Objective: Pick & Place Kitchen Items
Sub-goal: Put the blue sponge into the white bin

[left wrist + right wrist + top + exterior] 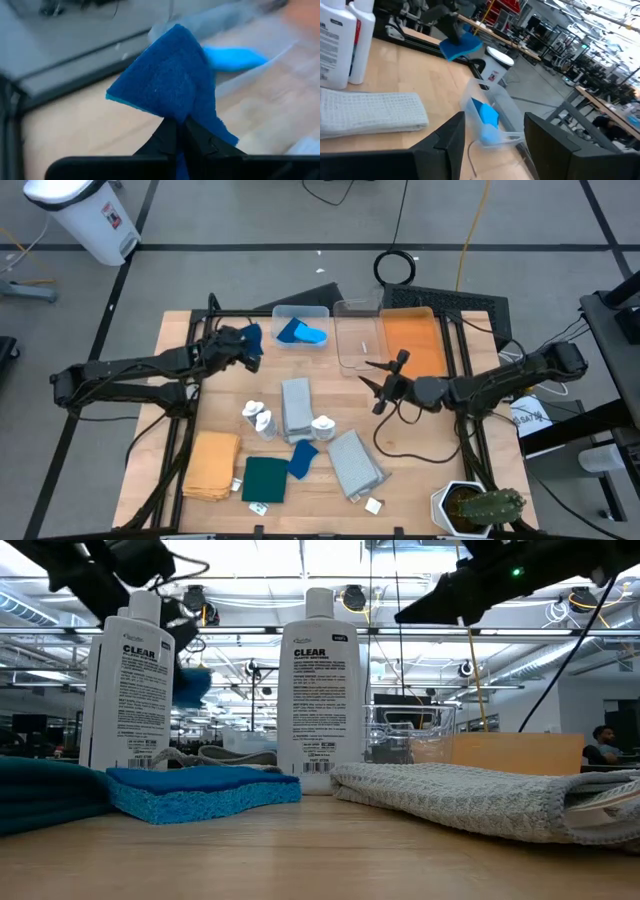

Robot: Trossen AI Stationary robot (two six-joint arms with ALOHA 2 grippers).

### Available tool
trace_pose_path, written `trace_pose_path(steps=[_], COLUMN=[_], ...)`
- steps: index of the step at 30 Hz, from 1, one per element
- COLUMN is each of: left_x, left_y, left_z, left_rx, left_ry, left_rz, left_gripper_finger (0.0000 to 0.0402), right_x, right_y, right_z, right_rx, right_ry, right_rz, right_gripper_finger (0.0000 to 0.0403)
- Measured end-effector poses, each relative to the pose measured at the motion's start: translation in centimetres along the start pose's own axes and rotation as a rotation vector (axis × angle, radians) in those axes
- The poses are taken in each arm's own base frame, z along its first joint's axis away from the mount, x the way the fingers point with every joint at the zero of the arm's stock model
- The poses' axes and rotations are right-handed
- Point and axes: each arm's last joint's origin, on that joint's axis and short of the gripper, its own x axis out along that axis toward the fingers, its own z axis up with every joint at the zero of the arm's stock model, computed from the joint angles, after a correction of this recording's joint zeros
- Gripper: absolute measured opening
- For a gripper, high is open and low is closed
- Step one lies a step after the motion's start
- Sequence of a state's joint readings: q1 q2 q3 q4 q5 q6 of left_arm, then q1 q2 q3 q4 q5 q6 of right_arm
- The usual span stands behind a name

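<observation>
Blue cloth piece hangs pinched in the closed left gripper, just beside the clear bin; right gripper waits open.

"CLEAR" on back labels of two of the three white bottles, fine print below unreadable, no other legible txt

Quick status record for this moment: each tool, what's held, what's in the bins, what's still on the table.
left tool: shut on blue sponge, raised beside small bin
right tool: open, empty, near the big bin
small bin: holds blue pieces
big bin: looks empty
table: white bottles, two grey cloths, yellow cloth, green cloth, one blue piece
</observation>
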State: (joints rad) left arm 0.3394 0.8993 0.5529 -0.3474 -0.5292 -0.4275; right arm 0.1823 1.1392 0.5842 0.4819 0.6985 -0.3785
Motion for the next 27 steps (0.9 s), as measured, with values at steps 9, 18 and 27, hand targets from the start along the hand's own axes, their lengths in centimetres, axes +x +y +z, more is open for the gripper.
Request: trace_pose_path(steps=[9, 18, 27], left_x=[0.0, 1.1, 4.9], left_y=[-0.6, -0.7, -0.7], left_z=[1.7, 3.6, 5.8], left_rx=[0.073, 0.129, 0.15], left_ry=[-0.149, -0.279, -0.242], left_rz=[-0.078, -0.163, -0.18], left_gripper_finger=[0.001, 0.0009, 0.0009], right_x=[2.2, 3.7, 4.2], right_y=[-3.0, -6.0, -7.3], right_z=[-0.5, -1.7, -2.4], right_rx=[0.058, 0.091, 0.097], right_ry=[-0.099, -0.122, -0.1], right_rz=[0.108, 0.13, 0.088], right_gripper_finger=[0.0169, 0.0169, 0.0169])
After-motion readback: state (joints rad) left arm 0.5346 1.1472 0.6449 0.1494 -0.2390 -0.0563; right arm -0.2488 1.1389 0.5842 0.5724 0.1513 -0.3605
